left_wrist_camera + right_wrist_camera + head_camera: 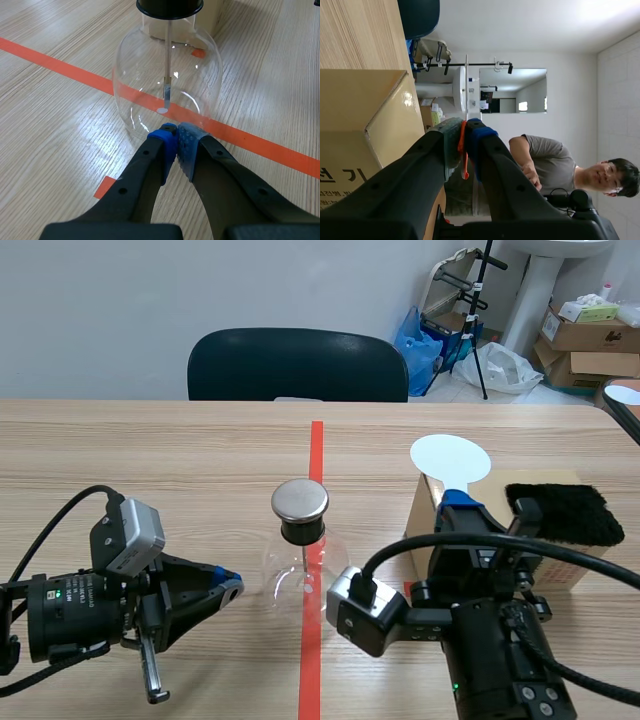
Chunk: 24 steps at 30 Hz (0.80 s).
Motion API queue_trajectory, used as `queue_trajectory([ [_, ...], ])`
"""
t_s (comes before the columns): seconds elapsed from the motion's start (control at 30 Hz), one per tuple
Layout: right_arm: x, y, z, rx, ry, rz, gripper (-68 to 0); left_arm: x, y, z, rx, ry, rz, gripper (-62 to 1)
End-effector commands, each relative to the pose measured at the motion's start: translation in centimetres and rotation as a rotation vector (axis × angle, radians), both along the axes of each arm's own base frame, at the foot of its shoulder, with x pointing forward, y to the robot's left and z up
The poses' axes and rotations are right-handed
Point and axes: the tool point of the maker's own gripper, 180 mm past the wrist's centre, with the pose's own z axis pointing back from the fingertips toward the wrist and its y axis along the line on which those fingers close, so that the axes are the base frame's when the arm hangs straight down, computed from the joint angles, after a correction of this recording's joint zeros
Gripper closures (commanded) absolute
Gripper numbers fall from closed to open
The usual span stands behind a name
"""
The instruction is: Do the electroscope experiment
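Two hazards on file for glass electroscope (300, 558), upright mid-tabletop on the red tape line, about halfway between left and right edges. First: left gripper (176, 132), pads pressed together on nothing, tip low and just beside the bulb on its left-edge side, so any forward creep likely to nudge or topple the glass. Second: right gripper (462, 500), pinched on the orange stem of white disc (450, 458), raised beside cardboard box (424, 512) toward the right edge; thin hold, hence possible slip or twist, or a hard knock on metal cap (299, 500) rather than light contact.
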Motion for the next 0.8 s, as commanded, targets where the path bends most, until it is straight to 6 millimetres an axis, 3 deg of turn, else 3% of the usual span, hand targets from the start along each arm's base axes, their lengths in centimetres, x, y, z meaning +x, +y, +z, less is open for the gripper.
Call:
queue_trajectory([
  [0.0, 0.3, -0.1, 0.8, 0.004, -0.028, 0.002, -1.0, 0.7, -0.3, 1.1, -0.032, -0.028, 0.003, -3.4],
  [0.37, -0.4, 3.3, 0.8, -0.009, -0.031, 0.194, -1.0, 0.7, -0.3, 1.1, -0.032, -0.028, 0.003, -3.4],
  [0.77, -2.4, 7.8, 0.7, -0.025, -0.035, 0.469, -1.0, 0.7, -0.3, 1.1, -0.032, -0.028, 0.003, -3.4],
])
